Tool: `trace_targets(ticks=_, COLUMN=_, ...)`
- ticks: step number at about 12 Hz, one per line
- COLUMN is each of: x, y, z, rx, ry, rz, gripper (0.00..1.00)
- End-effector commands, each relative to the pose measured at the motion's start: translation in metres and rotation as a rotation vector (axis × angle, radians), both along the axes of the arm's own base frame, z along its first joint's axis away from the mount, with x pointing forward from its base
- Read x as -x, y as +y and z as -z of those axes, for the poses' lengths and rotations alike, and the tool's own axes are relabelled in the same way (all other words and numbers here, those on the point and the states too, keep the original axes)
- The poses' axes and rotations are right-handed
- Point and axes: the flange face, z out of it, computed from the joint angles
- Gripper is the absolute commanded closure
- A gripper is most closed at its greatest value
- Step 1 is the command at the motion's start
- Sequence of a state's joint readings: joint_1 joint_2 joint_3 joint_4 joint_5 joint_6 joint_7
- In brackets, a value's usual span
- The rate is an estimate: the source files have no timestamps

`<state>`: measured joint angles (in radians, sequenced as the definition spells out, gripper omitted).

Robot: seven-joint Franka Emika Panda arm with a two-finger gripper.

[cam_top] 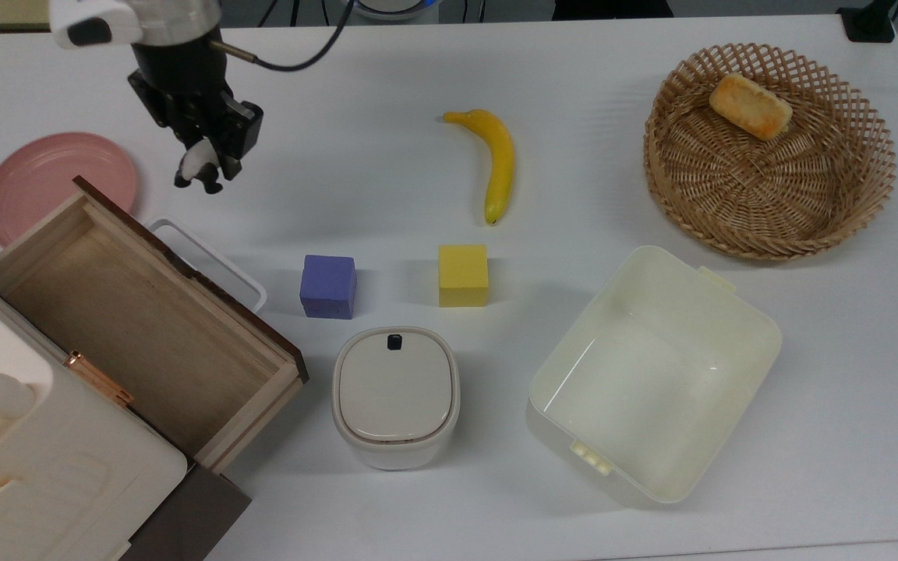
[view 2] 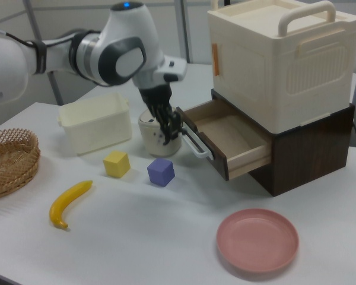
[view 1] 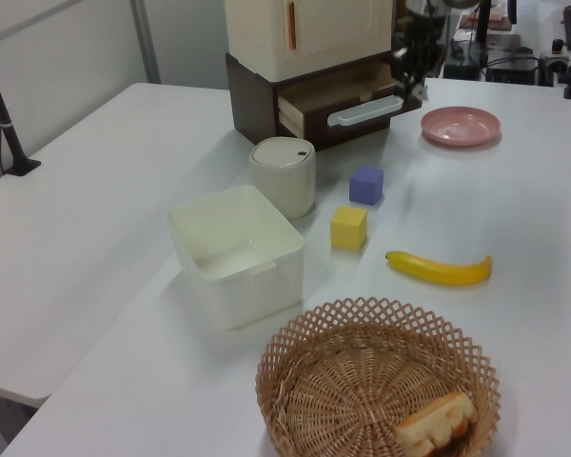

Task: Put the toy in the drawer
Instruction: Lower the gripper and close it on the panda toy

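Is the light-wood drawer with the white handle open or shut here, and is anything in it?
Open and empty: the light-wood drawer is pulled out, with only its bare wooden floor showing inside.

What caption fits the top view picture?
Gripper carries toy panda toward the open wooden drawer.

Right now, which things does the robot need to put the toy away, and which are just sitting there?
Needed for the job:
the toy, a tiny panda, held in the gripper
the drawer, open

Just sitting there:
pink plate
purple cube
yellow cube
banana
lidded pot
cream tub
basket with bread
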<state>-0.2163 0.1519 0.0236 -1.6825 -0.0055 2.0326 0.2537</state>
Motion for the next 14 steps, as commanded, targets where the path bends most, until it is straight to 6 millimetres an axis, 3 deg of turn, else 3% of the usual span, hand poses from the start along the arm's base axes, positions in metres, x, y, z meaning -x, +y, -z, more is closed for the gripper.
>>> trace_targets(ticks=1, x=-0.017, y=-0.001, z=-0.024, rx=0.038, ry=-0.038, rz=-0.11, gripper=0.84)
trace_targets(ticks=2, x=-0.022, y=-0.002, z=-0.033, rx=0.058, ry=-0.056, rz=-0.172, gripper=0.84)
trace_targets(ticks=7, x=-0.053, y=-0.009, z=-0.032, rx=0.237, ry=-0.121, rz=-0.655, gripper=0.82)
trace_targets(ticks=10, x=-0.061, y=-0.015, z=-0.022, rx=0.41, ry=-0.074, rz=-0.966, gripper=0.81)
trace_targets(ticks=11, x=-0.063, y=-0.018, z=-0.017, rx=0.481, ry=-0.027, rz=-1.094, gripper=0.76)
trace_targets(ticks=14, x=-0.079, y=-0.02, z=0.015, rx=0.605, ry=0.048, rz=-1.296, gripper=0.75)
